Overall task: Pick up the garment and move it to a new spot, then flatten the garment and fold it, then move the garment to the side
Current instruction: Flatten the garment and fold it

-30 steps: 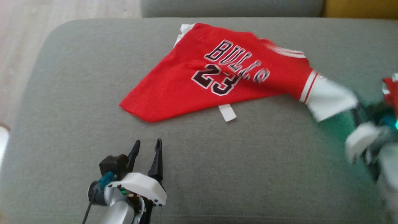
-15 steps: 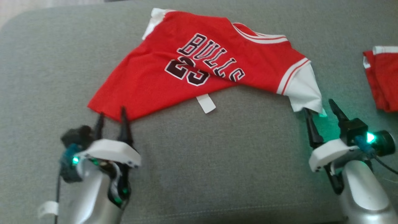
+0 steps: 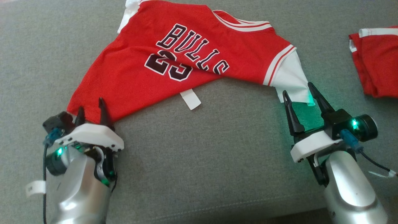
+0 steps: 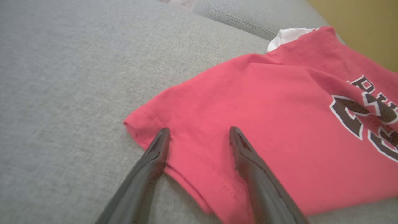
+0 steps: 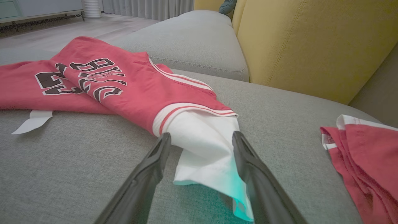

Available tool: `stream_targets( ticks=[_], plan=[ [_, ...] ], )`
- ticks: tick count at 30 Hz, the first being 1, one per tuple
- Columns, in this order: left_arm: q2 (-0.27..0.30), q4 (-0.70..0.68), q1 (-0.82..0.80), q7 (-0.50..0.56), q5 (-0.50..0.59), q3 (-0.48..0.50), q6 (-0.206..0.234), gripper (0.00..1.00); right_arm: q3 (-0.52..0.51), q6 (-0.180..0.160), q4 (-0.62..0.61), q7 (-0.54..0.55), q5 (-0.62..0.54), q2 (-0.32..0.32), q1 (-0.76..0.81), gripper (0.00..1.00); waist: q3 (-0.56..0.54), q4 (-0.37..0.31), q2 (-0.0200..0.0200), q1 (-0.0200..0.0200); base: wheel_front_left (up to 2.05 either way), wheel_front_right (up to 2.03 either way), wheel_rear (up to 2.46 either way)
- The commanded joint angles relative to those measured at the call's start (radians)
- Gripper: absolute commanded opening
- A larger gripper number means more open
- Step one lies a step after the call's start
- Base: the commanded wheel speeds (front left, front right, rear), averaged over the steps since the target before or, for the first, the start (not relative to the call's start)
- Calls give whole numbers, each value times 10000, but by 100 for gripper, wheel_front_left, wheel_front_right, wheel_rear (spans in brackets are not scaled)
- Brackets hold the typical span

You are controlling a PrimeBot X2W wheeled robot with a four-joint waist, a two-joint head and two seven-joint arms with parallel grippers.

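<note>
Two grippers stand at the near edge of the garment [image 3: 140, 71], both released, jaws spread, grasping nothing.

1. Garment: a red jersey lying unevenly creased on the grey sofa cushion [image 3: 202, 161], toward the far side, lettering and number face up.
2. Left gripper [image 3: 91, 104]: positioned at the near-left hem corner [image 4: 140, 124]. In the left wrist view both fingers lie over the red cloth just inside that corner; contact with the fabric cannot be confirmed.
3. Right gripper [image 3: 297, 88]: positioned at the white sleeve [image 5: 202, 146] on the garment's right end. The sleeve lies between the spread fingers, unclamped.
4. White label [image 3: 190, 99]: projects from the garment's near edge onto the cushion, between the two grippers.
5. Second red garment [image 3: 376, 62]: lies folded at the far right, well apart.
6. Yellow cushion [image 5: 311, 40]: stands beyond the grey cushion.
</note>
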Motion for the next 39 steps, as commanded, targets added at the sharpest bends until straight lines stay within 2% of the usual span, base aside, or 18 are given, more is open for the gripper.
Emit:
stream_targets(
  ticks=[1, 3, 4, 11, 23, 27, 33, 36, 39],
  plan=[
    [154, 183, -71, 52, -5, 124, -81, 76, 226, 63, -338, -108, 98, 86, -157, 100, -2, -10, 0, 0, 0, 0, 0],
    [154, 539, -197, 52, -34, -7, -245, 7, 262, 63, -362, -108, 138, 97, -146, 100, -17, -9, 0, 0, 0, 0, 0],
    [154, 661, -254, 52, 9, -84, -298, 0, 265, 63, -362, -108, 158, 101, -138, 100, -29, 0, 0, 0, 0, 0, 0],
    [154, 990, -495, 52, 79, -388, -545, 0, 210, 63, -262, -108, 272, 120, -128, 100, -131, 133, 0, 0, 0, 0, 0],
    [154, -1589, -373, 52, 1373, -657, -856, 0, 50, 63, -34, -108, 471, 301, 94, 100, -812, 361, 0, 0, 0, 0, 0],
    [154, -2671, -439, 52, 1798, -1335, -1125, 0, 10, 63, 75, -108, 553, 389, 272, 100, -1284, 444, 0, 0, 0, 0, 0],
    [154, -4286, -1247, 52, 2026, -3168, -1526, 0, -172, 63, 232, -109, 603, 465, 562, 100, -1938, 589, 0, 0, 0, 0, 0],
    [154, -4920, -1808, 52, 1822, -3905, -1374, 0, -267, 63, 267, -109, 602, 487, 656, 100, -2043, 625, 0, 0, 0, 0, 0],
    [154, -5058, -2391, 52, 1591, -4251, -1077, 0, -327, 63, 257, -109, 617, 505, 681, 100, -1971, 599, 0, 0, 0, 0, 0]
  ],
)
